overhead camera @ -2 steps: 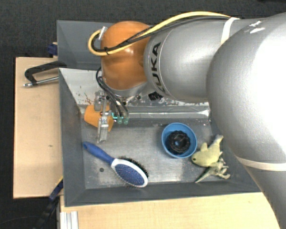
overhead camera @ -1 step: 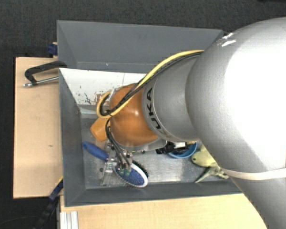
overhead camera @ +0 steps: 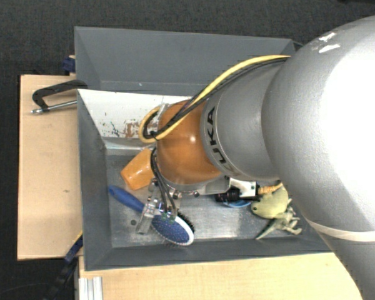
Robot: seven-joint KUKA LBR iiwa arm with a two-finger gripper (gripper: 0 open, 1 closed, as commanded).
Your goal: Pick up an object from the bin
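A: Nearest the lens is the big grey rounded robot arm (overhead camera: 325,136) on the right side, with the glossy orange wrist cover (overhead camera: 181,149) below it. And the silvery metal gripper (overhead camera: 154,216)?
B: It's low in the grey metal bin (overhead camera: 94,186), near the front wall, left of middle. Spread or pressed together, can't tell; the cover and cables crowd it. Nothing visibly pinched.
A: What's under it?
B: Blue oval brush with a dotted face (overhead camera: 175,230), lying flat on the bin floor by the front wall. The gripper tip sits at its upper left edge. Touching or just above, can't say.
A: Neighbours?
B: The brush's own slim blue handle just left, orange blocky plastic piece (overhead camera: 136,171) behind, yellow-green rubbery toy figure (overhead camera: 276,209) well apart on the right.
A: Handling guess?
B: The brush looks light and stiff-bodied. It's probably smooth plastic, so a bit slippery, and the dotted face likely gives slightly. Not fragile. I'd pinch across the oval's narrow width at the rim, not on the flat face.
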